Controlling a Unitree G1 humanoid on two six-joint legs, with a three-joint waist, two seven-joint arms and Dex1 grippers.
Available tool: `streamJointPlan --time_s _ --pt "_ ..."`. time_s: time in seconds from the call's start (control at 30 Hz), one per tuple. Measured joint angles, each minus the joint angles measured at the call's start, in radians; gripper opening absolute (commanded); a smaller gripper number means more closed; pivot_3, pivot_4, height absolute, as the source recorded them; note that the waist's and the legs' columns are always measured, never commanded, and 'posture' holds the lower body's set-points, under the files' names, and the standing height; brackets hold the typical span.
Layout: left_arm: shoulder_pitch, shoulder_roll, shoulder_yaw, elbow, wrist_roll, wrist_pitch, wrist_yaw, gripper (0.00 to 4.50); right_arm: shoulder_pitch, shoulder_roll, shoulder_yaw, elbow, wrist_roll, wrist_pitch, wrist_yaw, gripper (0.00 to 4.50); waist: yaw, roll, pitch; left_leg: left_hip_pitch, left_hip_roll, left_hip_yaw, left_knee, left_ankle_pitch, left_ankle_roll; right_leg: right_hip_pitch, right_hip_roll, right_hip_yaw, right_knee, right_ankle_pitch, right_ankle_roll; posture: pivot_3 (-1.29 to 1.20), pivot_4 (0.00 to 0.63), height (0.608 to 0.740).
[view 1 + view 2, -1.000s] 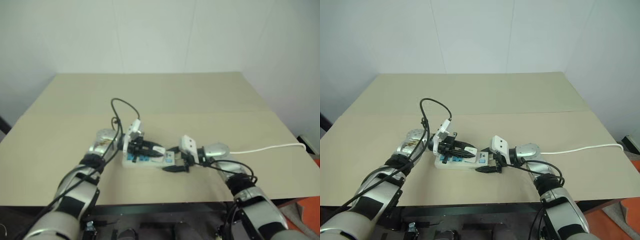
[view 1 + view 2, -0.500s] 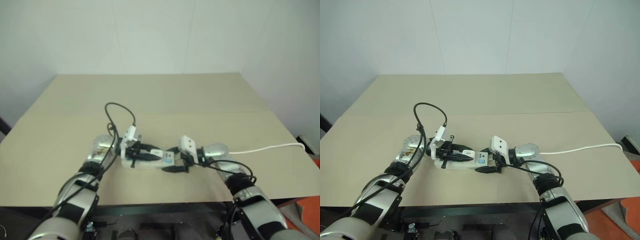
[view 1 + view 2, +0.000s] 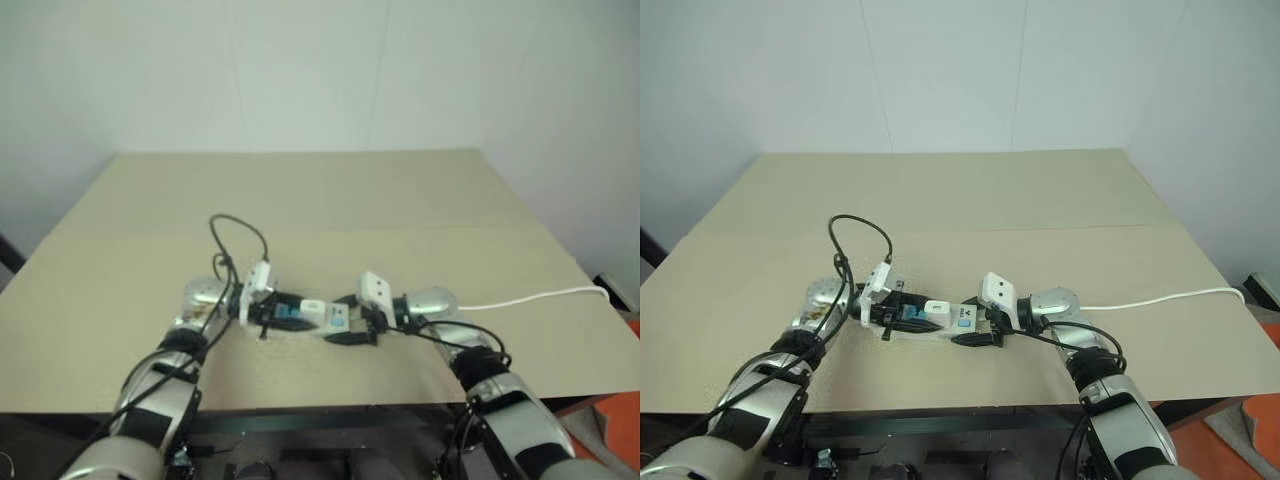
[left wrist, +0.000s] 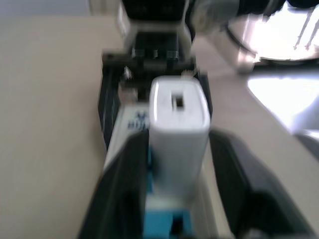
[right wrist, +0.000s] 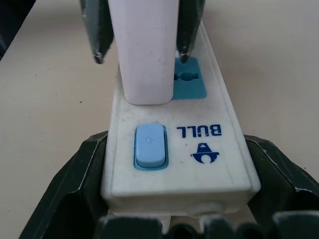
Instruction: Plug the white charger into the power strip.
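On power strip (image 5: 199,144), white charger (image 5: 144,50), base hidden

Silver arms (image 3: 1070,305) (black cables, white housings)

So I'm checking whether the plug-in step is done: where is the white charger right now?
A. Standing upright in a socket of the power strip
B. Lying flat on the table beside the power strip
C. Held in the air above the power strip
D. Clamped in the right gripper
A: the white charger stands upright on the power strip, its base seated in a blue socket next to the switch.
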Motion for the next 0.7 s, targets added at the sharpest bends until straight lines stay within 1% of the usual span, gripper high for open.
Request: streamJointPlan --time_s 0.13,0.17,0.33,0.47,0.5,0.53,0.63,0.7 --pt "-0.003 -0.005 0.025 0.010 0.019 -0.018 -0.001 4.29 -0.001 0.000 0.000 0.002 0.000 0.000 -0.002 3.44 0.001 0.000 0.000 0.000 0.000 0.000 0.000 0.000 0.000 0.000 0.000 0.000 0.000 0.000 0.000 0.00 0.150 0.740" --pt "-0.007 -0.005 0.028 0.011 0.027 -0.022 -0.001 4.42 -0.001 0.000 0.000 0.002 0.000 0.000 -0.002 3.44 0.001 0.000 0.000 0.000 0.000 0.000 0.000 0.000 0.000 0.000 0.000 0.000 0.000 0.000 0.000 0.00 0.150 0.740" --pt "-0.008 0.009 0.018 -0.003 0.022 -0.005 -0.002 4.42 -0.002 0.001 0.000 0.002 0.000 -0.002 -0.001 3.44 -0.001 0.000 0.000 0.000 0.000 0.000 0.000 0.000 0.000 0.000 0.000 0.000 0.000 0.000 0.000 0.00 0.150 0.740" --pt "-0.001 0.085 -0.018 -0.055 -0.018 0.071 -0.002 4.42 -0.008 0.002 -0.005 0.006 0.001 -0.001 -0.005 3.44 -0.003 -0.001 0.002 -0.002 0.000 0.000 -0.001 0.000 0.000 -0.003 0.000 0.000 0.000 0.000 0.000 0.00 0.150 0.740" --pt "0.003 0.115 -0.025 -0.081 -0.045 0.097 -0.001 4.50 -0.009 0.000 -0.008 0.006 0.002 -0.001 -0.006 4.18 -0.003 -0.001 0.003 -0.003 0.000 0.000 -0.002 0.000 0.000 -0.003 0.000 0.000 0.000 0.000 0.000 0.00 0.150 0.740" --pt "0.008 0.150 -0.032 -0.119 -0.079 0.123 -0.001 4.50 -0.010 -0.006 -0.008 0.008 -0.003 0.006 -0.015 4.43 -0.002 -0.001 0.003 -0.004 0.000 0.000 -0.002 0.000 0.000 -0.004 0.000 0.000 -0.001 0.000 0.000 0.00 0.150 0.740" --pt "0.015 0.240 -0.039 -0.209 -0.161 0.170 -0.001 4.50 -0.008 -0.029 -0.022 0.007 0.006 0.030 -0.013 4.47 0.002 -0.001 0.007 -0.011 0.000 0.000 -0.002 0.000 0.000 -0.010 -0.001 -0.001 -0.003 0.000 0.000 0.00 0.150 0.740" --pt "0.023 0.274 -0.039 -0.245 -0.187 0.180 -0.001 4.50 -0.004 -0.055 -0.028 -0.022 0.015 0.049 0.001 4.47 0.009 0.000 0.007 -0.015 0.000 0.000 -0.003 0.000 0.000 -0.013 -0.002 -0.002 -0.004 0.000 0.000 0.00 0.150 0.740"
